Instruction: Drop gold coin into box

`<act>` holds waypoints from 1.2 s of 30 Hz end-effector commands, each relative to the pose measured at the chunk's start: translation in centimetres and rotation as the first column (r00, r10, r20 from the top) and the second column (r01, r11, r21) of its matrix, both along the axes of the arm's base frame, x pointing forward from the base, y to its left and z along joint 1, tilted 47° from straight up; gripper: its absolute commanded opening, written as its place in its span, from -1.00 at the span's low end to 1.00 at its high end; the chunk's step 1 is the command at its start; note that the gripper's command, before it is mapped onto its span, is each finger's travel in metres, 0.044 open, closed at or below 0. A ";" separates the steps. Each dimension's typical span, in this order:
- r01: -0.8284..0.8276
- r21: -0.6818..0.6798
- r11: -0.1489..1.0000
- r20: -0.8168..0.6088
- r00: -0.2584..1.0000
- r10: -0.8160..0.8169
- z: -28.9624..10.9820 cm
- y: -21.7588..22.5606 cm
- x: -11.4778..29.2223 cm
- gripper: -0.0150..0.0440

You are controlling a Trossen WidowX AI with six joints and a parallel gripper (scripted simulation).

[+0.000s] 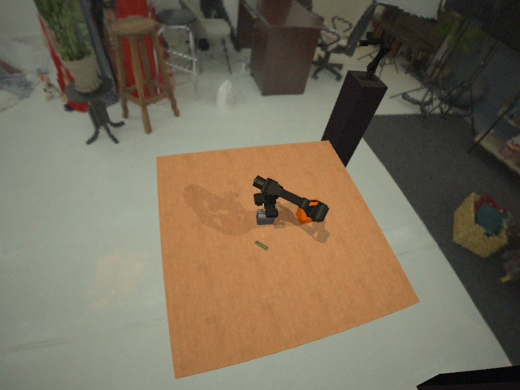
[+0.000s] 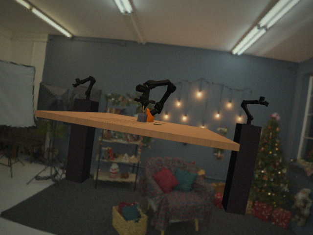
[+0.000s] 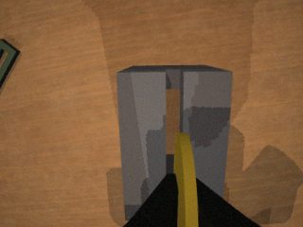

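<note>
orange-brown wooden table top, square, grain visible, on dark pillars seen in the exterior view. lying directly on it: grey box near the middle, slot in its lid running lengthwise; small dark-green holder flat on the wood, well apart from the box toward the near edge, only its corner in the wrist view at left; orange arm base just beside the box on its right. soft arm shadows across the wood left of the box.
</note>
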State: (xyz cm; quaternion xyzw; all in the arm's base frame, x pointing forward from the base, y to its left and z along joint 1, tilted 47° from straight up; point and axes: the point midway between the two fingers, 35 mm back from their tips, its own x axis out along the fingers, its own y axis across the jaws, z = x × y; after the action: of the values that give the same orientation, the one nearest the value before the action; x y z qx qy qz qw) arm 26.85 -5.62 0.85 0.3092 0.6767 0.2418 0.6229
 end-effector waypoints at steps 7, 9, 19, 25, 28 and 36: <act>0.000 -0.001 1.000 0.001 1.000 0.000 -0.2 0.2 0.0 -0.49; 0.001 -0.001 1.000 0.000 1.000 -0.001 -0.2 0.3 0.0 -0.49; 0.004 -0.001 1.000 -0.004 1.000 -0.004 -0.5 0.6 -0.1 -0.49; 0.004 -0.001 1.000 -0.003 1.000 -0.004 -0.7 0.8 -0.1 -0.49; 0.004 -0.001 1.000 -0.003 1.000 -0.004 -0.7 0.9 -0.1 -0.49; 0.004 -0.001 1.000 -0.003 1.000 -0.004 -1.0 1.1 -0.1 -0.49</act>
State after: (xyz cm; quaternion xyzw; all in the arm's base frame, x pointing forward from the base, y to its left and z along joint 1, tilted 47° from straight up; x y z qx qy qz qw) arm 26.78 -4.69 0.01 0.3076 0.6765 0.2410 0.6243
